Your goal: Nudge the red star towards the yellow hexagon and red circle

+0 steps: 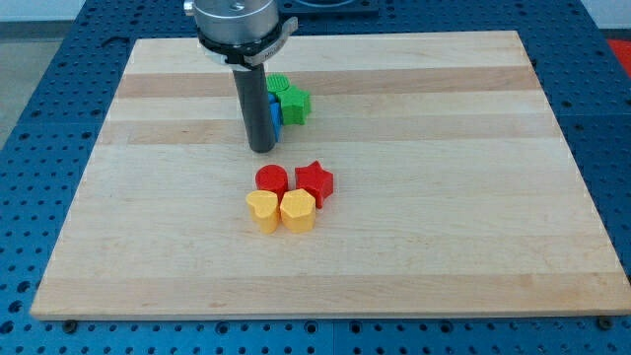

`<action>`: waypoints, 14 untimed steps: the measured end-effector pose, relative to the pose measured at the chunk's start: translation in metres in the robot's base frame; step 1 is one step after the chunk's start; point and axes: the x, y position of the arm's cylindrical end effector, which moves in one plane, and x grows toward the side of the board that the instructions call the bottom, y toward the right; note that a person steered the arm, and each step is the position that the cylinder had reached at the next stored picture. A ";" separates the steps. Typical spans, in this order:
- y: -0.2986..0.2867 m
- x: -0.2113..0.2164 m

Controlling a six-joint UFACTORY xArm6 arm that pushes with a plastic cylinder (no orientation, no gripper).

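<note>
Standing on the wooden board (pixel 414 266), my tip (pixel 261 148) just behind the red circle (pixel 271 180) and apart from it; no pincer on this rod, so nothing released, clenched or grasped. Red star (pixel 315 181) beside the red circle on the view's right, with a small gap between them. Yellow hexagon (pixel 298 210) right below both, yellow heart (pixel 262 210) at its left. Behind the rod, green star (pixel 294 102), another green block (pixel 280 85) and a partly hidden blue block (pixel 275 113).
</note>
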 end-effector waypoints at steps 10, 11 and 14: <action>0.078 0.067; 0.075 0.068; 0.075 0.068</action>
